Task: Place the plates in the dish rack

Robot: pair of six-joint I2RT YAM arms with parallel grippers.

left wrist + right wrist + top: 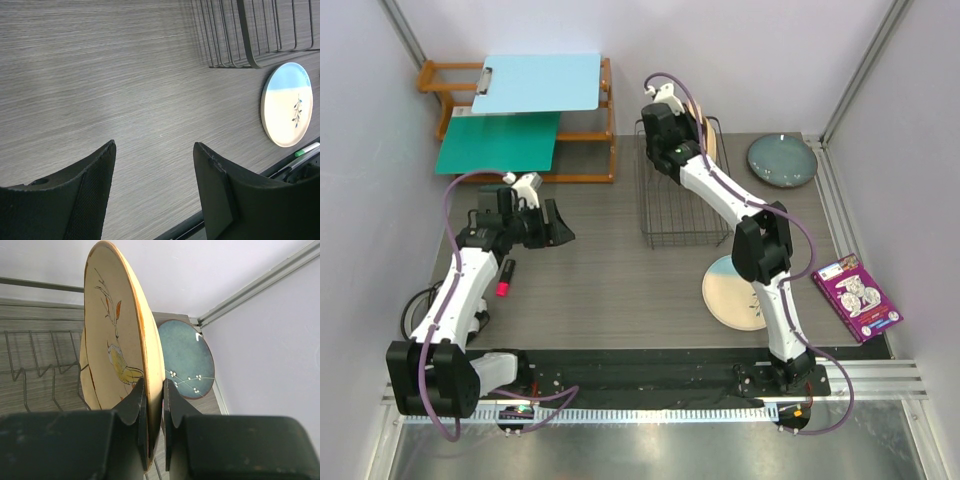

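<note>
While it stands on edge at the far end of the dish rack (pixel 682 215), a tan plate (pixel 107 340) with an orange rim and a painted leafy branch is pinched by the right gripper (pixel 154 390). A dark teal plate (pixel 782 160) with small white blossoms is laid flat to the rack's right, and a cream plate (pixel 722 290) with a light-blue band off its near right corner. The left gripper (pixel 154 146) is held spread and empty to the rack's left.
</note>
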